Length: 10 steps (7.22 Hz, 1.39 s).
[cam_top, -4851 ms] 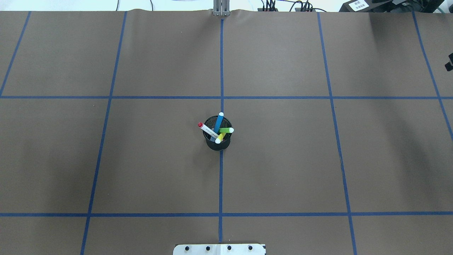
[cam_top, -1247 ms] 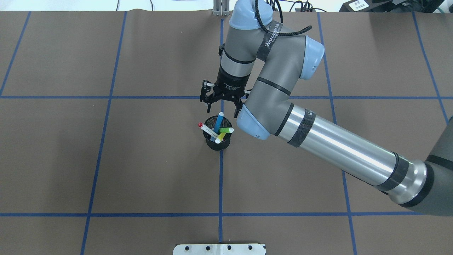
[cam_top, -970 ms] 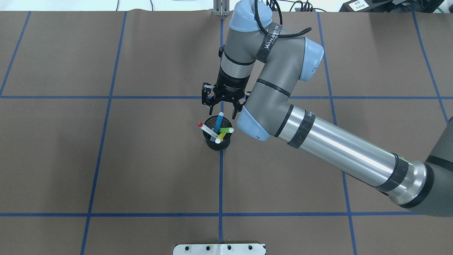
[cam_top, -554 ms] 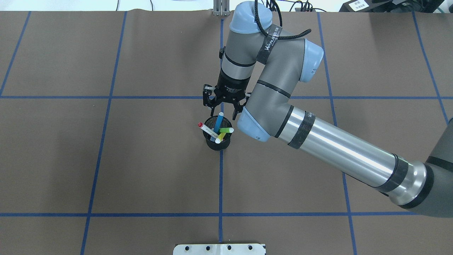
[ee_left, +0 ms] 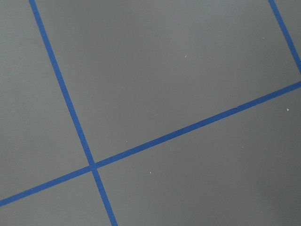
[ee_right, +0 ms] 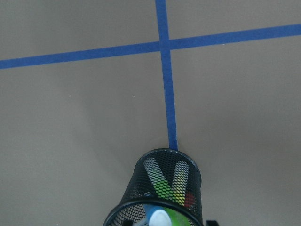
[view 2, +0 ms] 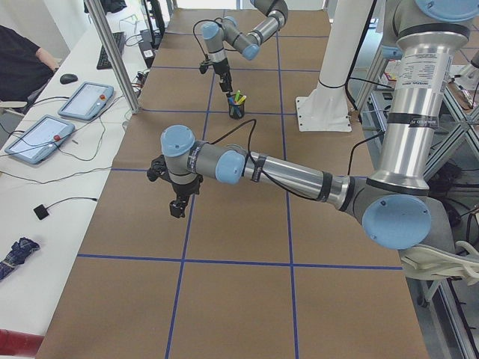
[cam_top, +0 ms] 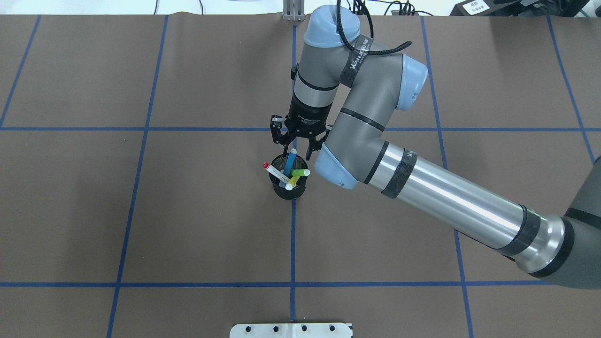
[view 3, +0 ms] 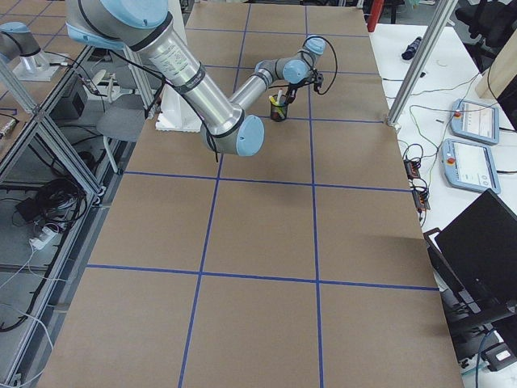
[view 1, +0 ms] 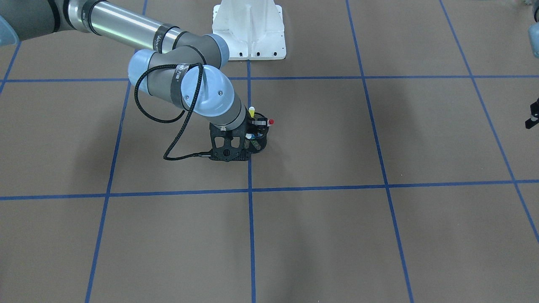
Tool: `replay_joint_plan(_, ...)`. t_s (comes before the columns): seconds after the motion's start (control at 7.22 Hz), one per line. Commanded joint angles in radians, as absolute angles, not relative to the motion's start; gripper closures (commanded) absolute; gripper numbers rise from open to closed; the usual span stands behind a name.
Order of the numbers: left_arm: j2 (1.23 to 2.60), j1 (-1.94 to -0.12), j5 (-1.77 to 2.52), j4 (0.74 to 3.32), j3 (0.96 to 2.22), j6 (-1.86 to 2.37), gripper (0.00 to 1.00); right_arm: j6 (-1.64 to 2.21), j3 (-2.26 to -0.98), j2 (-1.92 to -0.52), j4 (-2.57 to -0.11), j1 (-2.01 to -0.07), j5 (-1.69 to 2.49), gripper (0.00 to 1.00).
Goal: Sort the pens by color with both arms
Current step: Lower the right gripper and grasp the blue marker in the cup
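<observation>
Pens (cam_top: 288,169), all four, stand in the black mesh cup (cam_top: 287,192) at the middle of the table (cam_top: 188,211), none sorted yet. Nearest the robot, the yellow pen (cam_top: 293,181) leans to the rim's 6 o'clock. The green pen (cam_top: 298,172) points toward 3 o'clock and the white pen with red ends (cam_top: 276,172) toward 10 o'clock. The blue pen (cam_top: 290,162) tips to 12 o'clock, crossing the others.

Just beyond the cup, the right gripper (cam_top: 295,145) hangs with its fingers spread either side of the blue pen's pale cap, touching nothing that I can see. A grasp looks about to be made, and it carries several risks. A finger may catch the rim or the green pen and tip the light cup. A pinch on the rounded cap could slip or pull the cap off. Lifting could also drag the white pen out.

Far off toward 9 o'clock, the left gripper (view 2: 177,202) hangs over the table; whether it is spread or clenched I cannot tell.
</observation>
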<state>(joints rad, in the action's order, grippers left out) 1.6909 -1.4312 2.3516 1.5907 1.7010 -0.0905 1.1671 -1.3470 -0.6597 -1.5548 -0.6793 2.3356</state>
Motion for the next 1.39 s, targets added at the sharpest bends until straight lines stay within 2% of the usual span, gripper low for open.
replay_joint_plan(0.0, 1.692, -1.431, 2.352, 1.591, 1.701, -0.091, 0.00, 1.164, -1.341, -0.660, -1.542, -0.677, 2.319, 0.48)
replay_joint_plan(0.97, 1.689, -1.433, 2.352, 1.591, 1.703, -0.092, 0.00, 1.172, -1.319, -0.652, -1.517, -0.663, 2.318, 0.49)
replay_joint_plan(1.11, 1.689, -1.433, 2.352, 1.591, 1.703, -0.092, 0.00, 1.177, -1.321, -0.652, -1.517, -0.663, 2.319, 0.51)
replay_joint_plan(1.25, 1.687, -1.433, 2.352, 1.591, 1.704, -0.092, 0.00, 1.175, -1.321, -0.652, -1.517, -0.663, 2.319, 0.57)
